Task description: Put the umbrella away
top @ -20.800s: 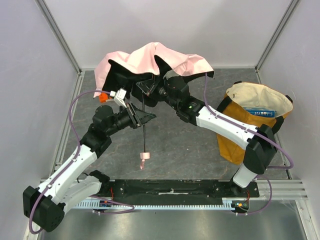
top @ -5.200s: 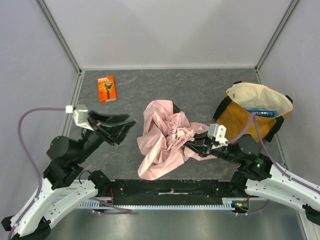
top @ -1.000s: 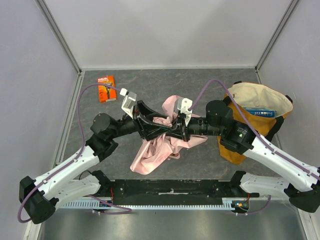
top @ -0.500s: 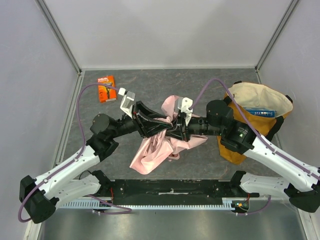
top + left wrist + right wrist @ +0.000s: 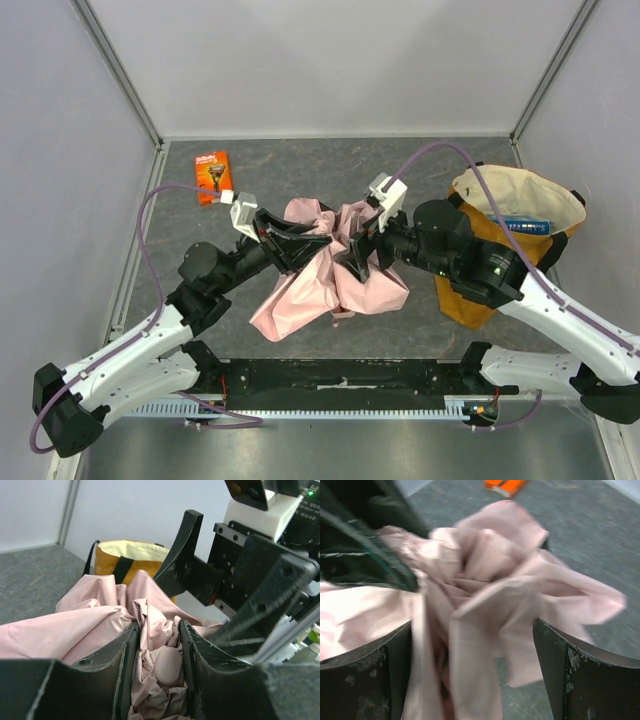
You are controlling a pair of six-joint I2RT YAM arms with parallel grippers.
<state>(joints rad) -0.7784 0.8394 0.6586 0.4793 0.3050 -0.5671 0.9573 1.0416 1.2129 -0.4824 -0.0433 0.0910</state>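
In the middle of the overhead frame, the pale pink fabric compact umbrella (image 5: 335,280) is held bunched above the grey tabletop (image 5: 400,180), collapsed but loose. The left hand (image 5: 308,240) is clamped on a wad of canopy around a small pink knob (image 5: 169,666). The right hand (image 5: 358,258) stands wide apart, with fabric between its fingers but not pinched. The step looks like gathering the canopy. Next, the right hand likely needs to close on the loose folds, so the bundle can go toward the mustard-yellow tote bag (image 5: 470,285) at the right of the frame.

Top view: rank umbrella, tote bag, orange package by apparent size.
1. umbrella and tote bag: too close to rank. The right arm covers part of the bag, and the bag stands up nearer the camera.
2. orange package: clearly smallest.
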